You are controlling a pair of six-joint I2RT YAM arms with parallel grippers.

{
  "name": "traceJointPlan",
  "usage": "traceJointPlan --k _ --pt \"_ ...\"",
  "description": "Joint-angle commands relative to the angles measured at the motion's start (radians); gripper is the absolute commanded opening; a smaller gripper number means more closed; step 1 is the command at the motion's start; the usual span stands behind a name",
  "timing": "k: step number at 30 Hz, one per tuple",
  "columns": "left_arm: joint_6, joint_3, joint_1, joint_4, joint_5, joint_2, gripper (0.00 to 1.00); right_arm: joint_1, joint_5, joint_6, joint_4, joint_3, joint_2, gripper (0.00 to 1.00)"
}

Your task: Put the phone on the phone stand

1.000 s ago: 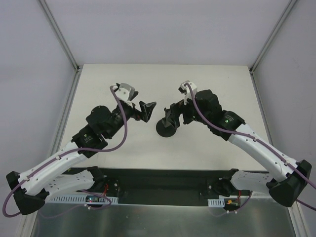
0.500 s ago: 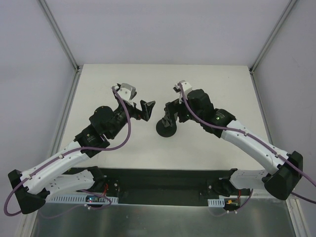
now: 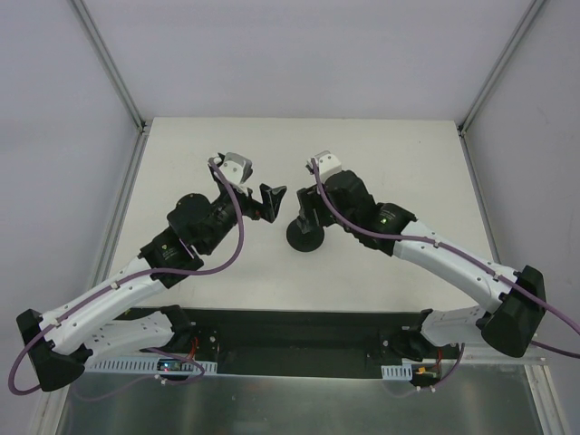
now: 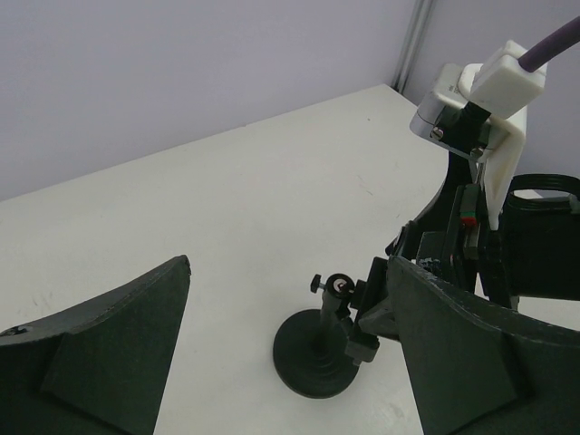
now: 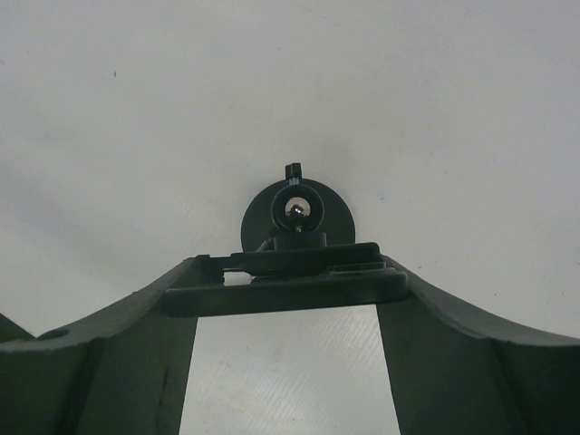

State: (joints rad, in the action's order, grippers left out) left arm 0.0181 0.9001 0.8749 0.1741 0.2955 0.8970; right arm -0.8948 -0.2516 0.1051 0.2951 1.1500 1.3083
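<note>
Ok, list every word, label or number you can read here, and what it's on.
None can be read in any view.
The phone, edge-on in the right tool: face hidden.
The phone stand: plain black, no markings seen.
The circuit boards at the near edge: too small to read.

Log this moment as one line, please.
left gripper: open, empty | right gripper: shut on phone | phone: held upright at stand | seated: cannot tell
</note>
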Motion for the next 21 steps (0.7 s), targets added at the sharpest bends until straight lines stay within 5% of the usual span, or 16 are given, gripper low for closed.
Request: traceJointPlan --k 1,5,10,21 --pt "0.019 0.003 -0.008 0.016 -0.025 -0.004 0.87 -0.009 -0.072 -0.013 -0.027 0.037 -0.012 0.63" --pt "0.025 0.006 -0.008 0.011 -0.038 -0.003 0.88 -0.006 -0.130 -0.016 -0.004 0.043 -0.030 0.30" --pt "0.031 0.011 -0.008 0.007 -0.045 0.000 0.86 -0.003 -0.225 -0.039 0.047 0.068 -0.056 0.01" --pt "0.043 0.016 -0.008 -0.005 -0.056 0.002 0.86 0.161 -0.466 -0.226 0.275 0.112 -0.155 0.01"
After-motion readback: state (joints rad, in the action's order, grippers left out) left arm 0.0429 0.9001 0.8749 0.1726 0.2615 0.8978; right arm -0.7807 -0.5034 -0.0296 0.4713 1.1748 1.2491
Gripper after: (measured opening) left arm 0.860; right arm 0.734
